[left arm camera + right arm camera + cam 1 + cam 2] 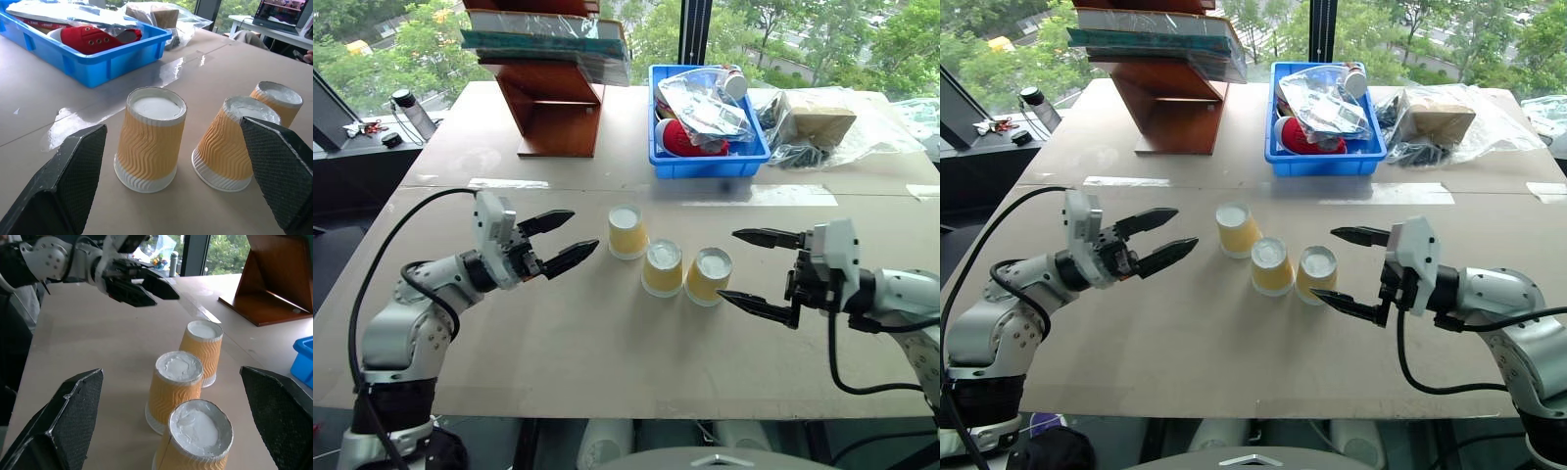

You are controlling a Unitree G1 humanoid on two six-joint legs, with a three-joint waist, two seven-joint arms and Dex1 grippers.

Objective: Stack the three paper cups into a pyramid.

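Three paper cups (664, 262) are set upside down in a row on the counter (607, 343), flanked by the left gripper (558, 239) and right gripper (751, 267), both with fingers spread empty.

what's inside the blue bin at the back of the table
The blue bin holds a red shoe under clear plastic bags and a white-capped container. Whatever lies beneath them is covered.

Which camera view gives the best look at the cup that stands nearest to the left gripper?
The left wrist view: that paper cup stands upside down, close and whole between the fingers of the open left gripper. Both eye views show it from above, at the left end of the row. In the right wrist view it is the farthest cup.
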